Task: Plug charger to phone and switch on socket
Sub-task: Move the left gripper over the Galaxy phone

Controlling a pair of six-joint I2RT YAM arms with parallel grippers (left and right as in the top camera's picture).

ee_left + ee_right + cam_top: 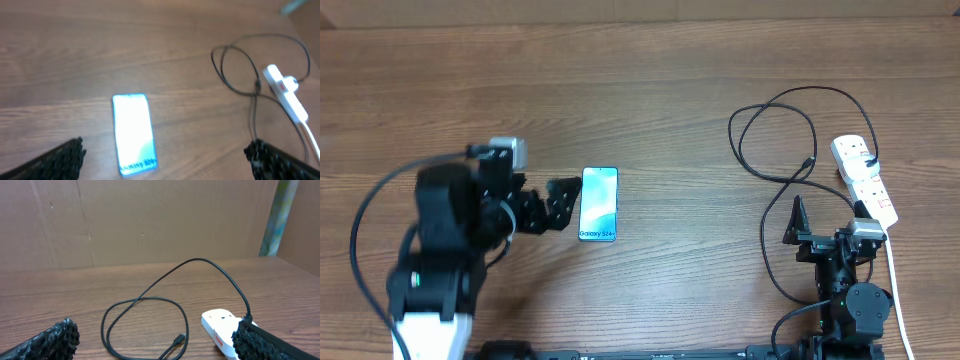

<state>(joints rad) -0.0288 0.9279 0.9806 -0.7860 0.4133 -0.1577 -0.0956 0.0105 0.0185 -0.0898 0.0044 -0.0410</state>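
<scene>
The phone [599, 203] lies flat on the wooden table, its cyan screen up, with the text at its near end; it also shows in the left wrist view [133, 132]. My left gripper [558, 203] is open and empty just left of the phone, and its fingers [167, 164] are spread wide. The charger [772, 135] lies looped at the right, with its connector tip [807, 162] [179, 340] free on the table. The white socket [865, 180] [220, 325] lies right of the loop. My right gripper [828, 218] [157, 342] is open and empty, near the socket and the loop.
A brown cardboard wall [150, 220] stands behind the table's far edge. The socket's white cord [897, 290] runs down past the right arm. The left arm's black cable [365, 215] curves at the far left.
</scene>
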